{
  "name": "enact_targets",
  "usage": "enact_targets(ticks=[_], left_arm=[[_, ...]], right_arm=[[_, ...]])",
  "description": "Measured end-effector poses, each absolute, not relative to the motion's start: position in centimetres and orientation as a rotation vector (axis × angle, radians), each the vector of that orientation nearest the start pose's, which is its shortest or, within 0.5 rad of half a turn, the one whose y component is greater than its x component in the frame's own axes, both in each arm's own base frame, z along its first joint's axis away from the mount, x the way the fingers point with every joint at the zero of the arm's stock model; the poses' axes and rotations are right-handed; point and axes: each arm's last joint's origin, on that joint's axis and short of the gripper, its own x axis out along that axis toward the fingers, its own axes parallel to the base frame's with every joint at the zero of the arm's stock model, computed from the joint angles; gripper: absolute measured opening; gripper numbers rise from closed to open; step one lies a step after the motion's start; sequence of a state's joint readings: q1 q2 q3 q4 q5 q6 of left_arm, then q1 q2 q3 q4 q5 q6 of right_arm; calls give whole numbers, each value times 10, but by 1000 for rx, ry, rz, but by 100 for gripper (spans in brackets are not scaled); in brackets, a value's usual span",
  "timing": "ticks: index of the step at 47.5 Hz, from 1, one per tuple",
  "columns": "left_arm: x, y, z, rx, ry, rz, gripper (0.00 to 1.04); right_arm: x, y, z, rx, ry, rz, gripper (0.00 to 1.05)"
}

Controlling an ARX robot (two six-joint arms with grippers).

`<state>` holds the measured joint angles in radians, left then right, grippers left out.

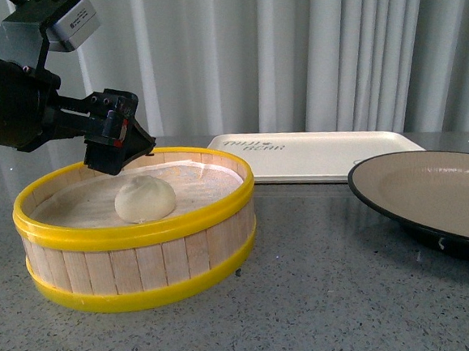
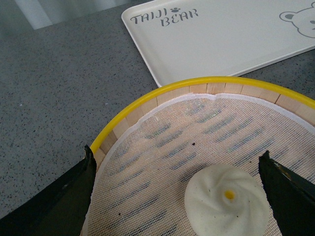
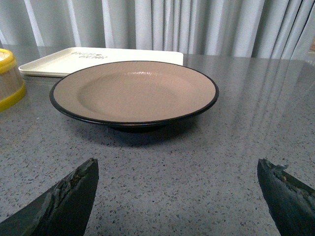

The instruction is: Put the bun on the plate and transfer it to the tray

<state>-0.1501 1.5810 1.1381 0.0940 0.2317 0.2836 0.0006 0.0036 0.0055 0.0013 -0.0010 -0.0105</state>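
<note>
The white bun [image 1: 144, 199] with its twisted top [image 2: 227, 199] lies on the mesh liner inside the wooden steamer basket [image 1: 133, 232]. My left gripper [image 1: 114, 148] hangs just above the basket's back rim, open, its jaws not yet over the bun, which lies off toward the right finger. The beige plate [image 1: 439, 192] with a black rim stands empty at the right. My right gripper [image 3: 177, 162] is open low over the table, a short way in front of the plate [image 3: 133, 91]; it does not show in the front view. The cream tray [image 1: 314, 153] lies behind, empty.
The steamer basket's yellow rim [image 2: 147, 98] curves between the left gripper and the tray [image 2: 221, 34]. In the right wrist view the tray [image 3: 98, 59] sits behind the plate and the basket's edge [image 3: 10, 78] shows beside it. Grey curtains close the back.
</note>
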Motion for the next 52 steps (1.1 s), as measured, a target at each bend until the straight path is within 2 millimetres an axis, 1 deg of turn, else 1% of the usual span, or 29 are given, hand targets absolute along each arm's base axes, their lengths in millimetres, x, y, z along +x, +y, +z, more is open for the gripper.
enact_targets(ticks=[9, 24, 34, 52], left_arm=[[353, -60, 281, 176, 373, -497, 98], [353, -61, 282, 128, 381, -479, 98], [354, -69, 279, 113, 386, -479, 98], [349, -85, 271, 121, 410, -506, 98]], right_arm=[[98, 0, 165, -10, -3, 2, 96], [98, 0, 165, -10, -3, 2, 96], [98, 0, 165, -10, -3, 2, 96], [98, 0, 165, -10, -3, 2, 96]])
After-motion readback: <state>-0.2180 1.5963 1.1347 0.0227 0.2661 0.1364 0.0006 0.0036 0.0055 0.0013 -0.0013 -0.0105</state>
